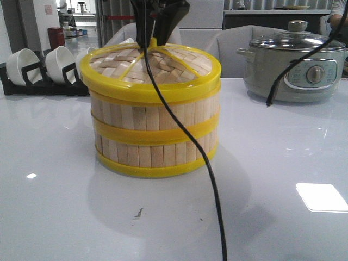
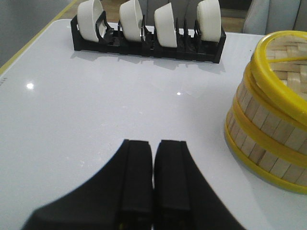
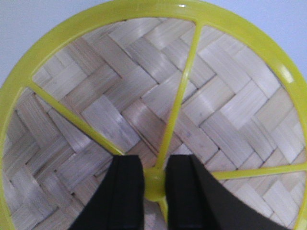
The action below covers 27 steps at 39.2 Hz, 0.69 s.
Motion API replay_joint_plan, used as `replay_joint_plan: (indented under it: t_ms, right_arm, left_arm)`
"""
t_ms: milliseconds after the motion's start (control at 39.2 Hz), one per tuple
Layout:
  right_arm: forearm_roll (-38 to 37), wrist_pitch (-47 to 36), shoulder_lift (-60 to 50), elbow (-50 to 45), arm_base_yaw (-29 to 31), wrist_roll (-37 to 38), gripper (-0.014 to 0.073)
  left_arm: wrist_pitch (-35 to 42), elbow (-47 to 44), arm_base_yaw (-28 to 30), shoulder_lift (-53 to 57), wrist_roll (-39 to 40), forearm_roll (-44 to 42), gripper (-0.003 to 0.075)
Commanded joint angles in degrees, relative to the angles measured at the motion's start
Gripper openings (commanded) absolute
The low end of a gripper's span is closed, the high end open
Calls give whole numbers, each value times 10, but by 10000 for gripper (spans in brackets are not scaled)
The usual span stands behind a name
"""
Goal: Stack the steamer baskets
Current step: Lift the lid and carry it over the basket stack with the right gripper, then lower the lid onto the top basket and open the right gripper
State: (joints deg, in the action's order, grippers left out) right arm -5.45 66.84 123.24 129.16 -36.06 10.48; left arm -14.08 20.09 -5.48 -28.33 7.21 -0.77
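Two steamer baskets stand stacked in the middle of the table, the upper basket [image 1: 157,114] on the lower basket [image 1: 157,155]. A flat woven lid [image 1: 182,68] with a yellow rim lies on top of them. My right gripper [image 1: 150,46] comes down from above onto the lid's centre. In the right wrist view the right gripper [image 3: 154,163] is shut on the lid's yellow centre knob [image 3: 154,186], one finger on each side. My left gripper [image 2: 153,143] is shut with nothing in it, low over bare table beside the stack [image 2: 268,129].
A black rack of white bowls [image 1: 32,70] [image 2: 148,33] stands at the back left. A grey electric pot with a glass lid [image 1: 296,68] sits at the back right. A black cable [image 1: 212,190] hangs down in front of the stack.
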Motion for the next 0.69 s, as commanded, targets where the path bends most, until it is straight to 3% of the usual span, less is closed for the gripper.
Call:
replay_joint_plan:
  t_ms: [0, 663]
  right_arm:
    - [-17, -41, -36, 24, 2, -5, 56]
    - [-15, -62, -30, 24, 17, -5, 56]
  left_arm:
    - [52, 17, 1, -1, 3, 4, 85]
    - [52, 17, 1, -1, 3, 4, 85]
